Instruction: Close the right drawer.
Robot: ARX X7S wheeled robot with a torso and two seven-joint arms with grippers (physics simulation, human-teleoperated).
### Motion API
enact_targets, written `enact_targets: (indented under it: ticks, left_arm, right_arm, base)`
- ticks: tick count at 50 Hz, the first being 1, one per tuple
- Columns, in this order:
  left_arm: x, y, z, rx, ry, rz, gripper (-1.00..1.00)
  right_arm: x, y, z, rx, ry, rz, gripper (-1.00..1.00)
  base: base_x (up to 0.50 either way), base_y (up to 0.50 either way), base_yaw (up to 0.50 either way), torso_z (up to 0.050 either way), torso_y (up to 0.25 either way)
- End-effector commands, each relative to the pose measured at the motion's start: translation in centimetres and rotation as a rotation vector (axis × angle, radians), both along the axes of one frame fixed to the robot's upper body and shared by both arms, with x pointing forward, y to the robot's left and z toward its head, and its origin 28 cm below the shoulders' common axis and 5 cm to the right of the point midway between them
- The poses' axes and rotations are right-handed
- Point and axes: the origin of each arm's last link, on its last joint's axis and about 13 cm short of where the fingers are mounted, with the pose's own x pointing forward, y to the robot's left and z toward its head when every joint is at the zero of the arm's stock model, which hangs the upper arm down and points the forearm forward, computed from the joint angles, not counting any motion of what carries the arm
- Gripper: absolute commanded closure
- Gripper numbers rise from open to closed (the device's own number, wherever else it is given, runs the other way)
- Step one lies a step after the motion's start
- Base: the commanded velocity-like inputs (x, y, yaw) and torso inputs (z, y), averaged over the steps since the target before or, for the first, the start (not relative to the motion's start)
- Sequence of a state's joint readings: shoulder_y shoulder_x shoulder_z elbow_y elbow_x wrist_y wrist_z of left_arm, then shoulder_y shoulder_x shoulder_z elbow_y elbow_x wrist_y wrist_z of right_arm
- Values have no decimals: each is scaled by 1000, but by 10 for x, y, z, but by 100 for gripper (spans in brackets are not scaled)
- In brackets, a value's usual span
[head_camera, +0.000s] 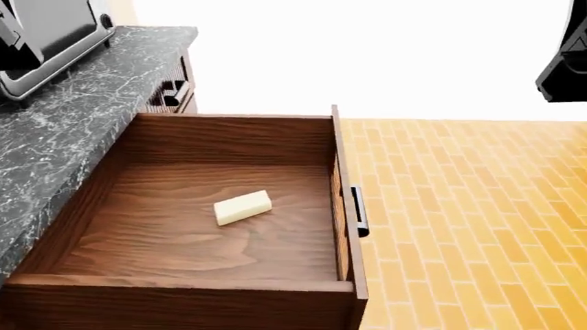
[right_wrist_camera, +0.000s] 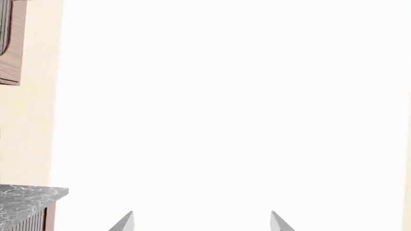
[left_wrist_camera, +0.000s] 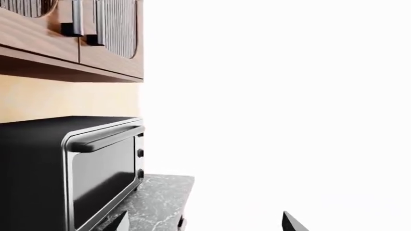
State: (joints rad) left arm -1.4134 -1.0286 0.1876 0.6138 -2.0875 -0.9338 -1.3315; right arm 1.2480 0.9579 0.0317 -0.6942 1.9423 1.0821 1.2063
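Note:
The right drawer (head_camera: 220, 227) stands pulled far out from under the grey marble counter (head_camera: 64, 117) in the head view. Its wooden box holds a pale yellow block (head_camera: 243, 207). Its front panel (head_camera: 348, 227) faces right and carries a metal bar handle (head_camera: 359, 212). My left gripper (left_wrist_camera: 205, 224) is open and empty; its fingertips (left_wrist_camera: 292, 224) point past a toaster oven, away from the drawer. My right gripper (right_wrist_camera: 201, 224) is open and empty, facing blank white space. Neither gripper is near the drawer or touches it.
A black toaster oven (left_wrist_camera: 77, 168) sits on the counter (left_wrist_camera: 157, 202), also at the head view's top left (head_camera: 46, 34). Upper cabinets with black handles (left_wrist_camera: 80, 24) hang above it. Dark arm parts show at the top right (head_camera: 564, 65). A yellow brick floor (head_camera: 458, 206) lies right of the drawer.

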Motion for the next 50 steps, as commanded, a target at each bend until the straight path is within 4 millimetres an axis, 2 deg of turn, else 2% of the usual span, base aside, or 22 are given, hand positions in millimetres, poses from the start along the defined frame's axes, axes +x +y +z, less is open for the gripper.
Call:
enact_targets:
  ticks: [1, 7, 15, 29, 33, 36, 42, 50]
  left_arm:
    - [0, 0, 0, -1, 0, -2, -100]
    - [0, 0, 0, -1, 0, -3, -100]
    - [0, 0, 0, -1, 0, -1, -100]
    - [0, 0, 0, -1, 0, -3, -100]
    - [0, 0, 0, -1, 0, -1, -100]
    - [0, 0, 0, 0, -1, -3, -100]
    - [0, 0, 0, 2, -1, -4, -100]
    - [0, -1, 0, 2, 0, -4, -100]
  right_arm:
    - [0, 0, 1, 18, 0, -1, -100]
    - [0, 0, 0, -8, -3, 1, -100]
    - [0, 0, 2, -19, -25, -21, -100]
    - [1, 0, 0, -36, -21, -24, -100]
    - [3, 0, 2, -17, -27, -47, -100]
    - [-2, 1, 3, 8, -66, 30, -100]
    - [2, 0, 2, -18, -31, -37, -100]
    - [0, 0, 3, -1, -39, -11, -100]
  base:
    - [0, 0, -500, 0, 0]
    - [0, 0, -500, 0, 0]
    - [-79, 2, 0, 0, 0]
    - [463, -12, 0, 0, 0]
    - [0, 0, 0, 0, 0]
    - [-2, -96, 0, 0, 0]
    - [-12, -456, 0, 0, 0]
    - [0, 0, 0, 0, 0]
